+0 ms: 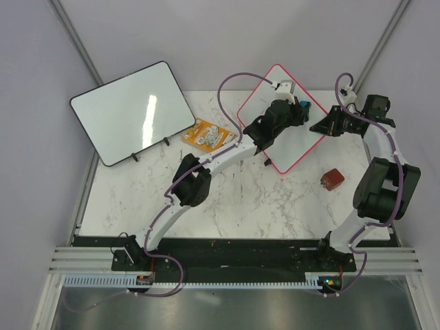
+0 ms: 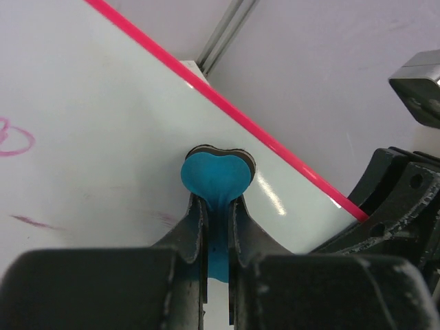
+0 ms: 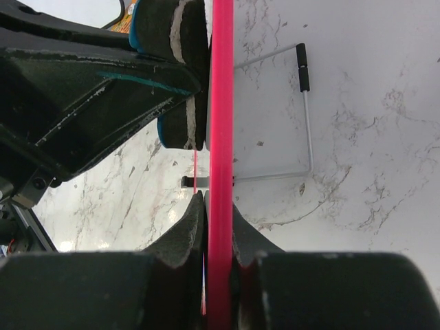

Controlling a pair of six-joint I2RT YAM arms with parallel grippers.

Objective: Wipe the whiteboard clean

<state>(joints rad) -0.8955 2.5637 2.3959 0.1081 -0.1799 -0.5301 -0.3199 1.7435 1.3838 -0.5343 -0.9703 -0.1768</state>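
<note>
Wiping looks partway: your left gripper (image 2: 216,199) is closed on the blue eraser (image 2: 214,175) against the pink-framed whiteboard (image 1: 295,146) at the worktop (image 1: 240,199) back right, your right gripper (image 3: 218,206) clamps its frame (image 3: 221,103), and red scribbles (image 2: 14,137) are left to clear.

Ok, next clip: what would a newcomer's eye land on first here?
Both arms meet at the pink-framed whiteboard, standing tilted, far right of centre. The right gripper clamps its frame edge, while the left gripper holds a blue eraser against its face, with red scribbles beside it.
</note>
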